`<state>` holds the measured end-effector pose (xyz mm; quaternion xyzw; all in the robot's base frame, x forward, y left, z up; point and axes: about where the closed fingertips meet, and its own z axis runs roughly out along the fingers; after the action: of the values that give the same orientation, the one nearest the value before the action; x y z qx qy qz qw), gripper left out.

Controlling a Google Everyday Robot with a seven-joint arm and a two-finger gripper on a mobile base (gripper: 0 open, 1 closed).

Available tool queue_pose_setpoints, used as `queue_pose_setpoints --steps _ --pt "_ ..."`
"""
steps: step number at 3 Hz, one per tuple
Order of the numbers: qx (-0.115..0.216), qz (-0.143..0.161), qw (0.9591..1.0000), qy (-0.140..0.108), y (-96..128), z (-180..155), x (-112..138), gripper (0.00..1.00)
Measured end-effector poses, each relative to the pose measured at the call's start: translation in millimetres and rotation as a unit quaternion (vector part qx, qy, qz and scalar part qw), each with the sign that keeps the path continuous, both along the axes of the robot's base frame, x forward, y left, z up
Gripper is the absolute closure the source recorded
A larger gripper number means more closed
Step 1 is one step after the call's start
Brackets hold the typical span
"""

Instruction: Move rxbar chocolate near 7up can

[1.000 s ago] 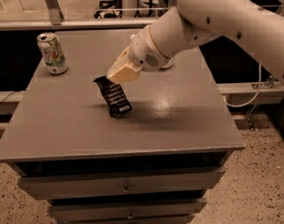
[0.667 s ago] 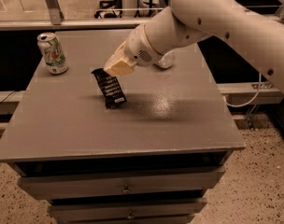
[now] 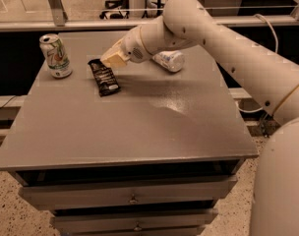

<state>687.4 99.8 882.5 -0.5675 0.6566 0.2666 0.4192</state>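
Note:
The rxbar chocolate (image 3: 104,77), a flat black wrapper with white text, is at the table's back left, tilted with its lower end at or just above the table top. My gripper (image 3: 111,61) is shut on its upper end, reaching in from the right. The 7up can (image 3: 56,55) stands upright at the back left corner, about a can's width left of the bar.
A clear plastic bottle with a white label (image 3: 169,61) lies on its side behind my arm at the back middle. The grey table (image 3: 139,127) has drawers below its front edge. A rail and a window run behind the table.
My gripper has carried the rxbar chocolate left and toward the back of the table, closer to the 7up can. The can and the bottle have not moved.

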Motion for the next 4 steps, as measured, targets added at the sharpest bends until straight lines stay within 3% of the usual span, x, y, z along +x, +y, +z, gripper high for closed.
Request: queue_pose_setpoints --steps 1,3,4 --pt "0.034 -0.003 0.9994 -0.001 28.7 -6.9 36.7 1.00" --pt "0.054 0.008 0.9985 0.007 71.0 -12.3 56.7 0.98" --pt "0.050 0.002 0.9986 0.014 74.2 -16.3 58.9 0.75"
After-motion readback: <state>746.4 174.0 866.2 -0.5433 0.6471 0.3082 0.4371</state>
